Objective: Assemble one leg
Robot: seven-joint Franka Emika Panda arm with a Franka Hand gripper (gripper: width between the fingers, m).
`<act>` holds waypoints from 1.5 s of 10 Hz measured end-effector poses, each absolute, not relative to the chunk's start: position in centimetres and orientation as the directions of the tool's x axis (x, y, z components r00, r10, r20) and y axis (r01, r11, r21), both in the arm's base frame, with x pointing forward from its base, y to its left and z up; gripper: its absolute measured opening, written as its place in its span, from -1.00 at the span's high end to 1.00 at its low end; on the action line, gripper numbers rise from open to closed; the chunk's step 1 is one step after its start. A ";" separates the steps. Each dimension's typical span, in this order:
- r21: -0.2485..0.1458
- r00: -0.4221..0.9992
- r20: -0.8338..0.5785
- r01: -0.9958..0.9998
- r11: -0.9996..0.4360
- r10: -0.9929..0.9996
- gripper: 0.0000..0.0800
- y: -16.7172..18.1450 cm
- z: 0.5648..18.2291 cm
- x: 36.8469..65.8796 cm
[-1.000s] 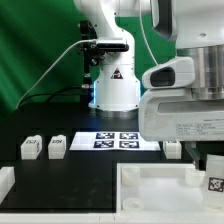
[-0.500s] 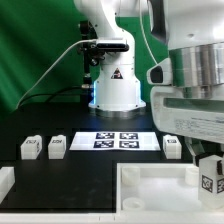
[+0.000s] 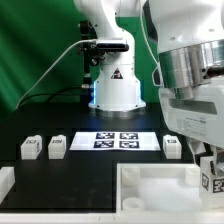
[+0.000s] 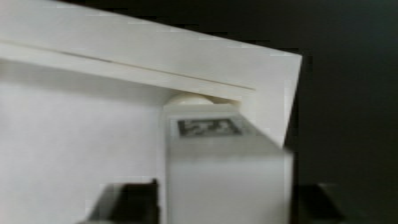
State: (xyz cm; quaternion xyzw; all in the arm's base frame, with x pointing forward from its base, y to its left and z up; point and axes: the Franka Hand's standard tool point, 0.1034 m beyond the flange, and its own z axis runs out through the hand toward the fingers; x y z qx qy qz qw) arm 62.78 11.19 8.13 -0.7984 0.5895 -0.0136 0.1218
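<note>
My gripper is shut on a leg, a small white block with a black-and-white tag, and holds it at the right corner of the large white tray-like part. In the wrist view the leg runs between my dark fingers, its tag facing the camera. Its far end sits right at the inner corner of the tray's rim. I cannot tell whether it touches. My gripper shows there too. Three more legs lie on the black table, two at the exterior view's left and one right of centre.
The marker board lies flat in front of the robot's white base. A small white part sits at the exterior view's left edge. A green backdrop stands behind.
The arm's wrist has swung toward the exterior view's left and turned over the last second. The held leg has stayed near the tray's right corner, shifting only a few pixels.
</note>
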 end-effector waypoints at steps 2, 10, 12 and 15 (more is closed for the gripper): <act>-0.200 0.587 -0.066 -0.800 -0.566 -0.807 -0.37 12.5 7.7 62.2; -0.059 0.994 0.104 -0.017 -0.998 -0.023 -0.59 12.1 8.3 63.9; -0.062 0.993 0.102 -0.047 -0.997 -0.053 0.07 12.1 8.3 63.9; -0.093 0.942 0.079 -0.319 -0.943 -0.327 0.26 11.8 8.3 63.9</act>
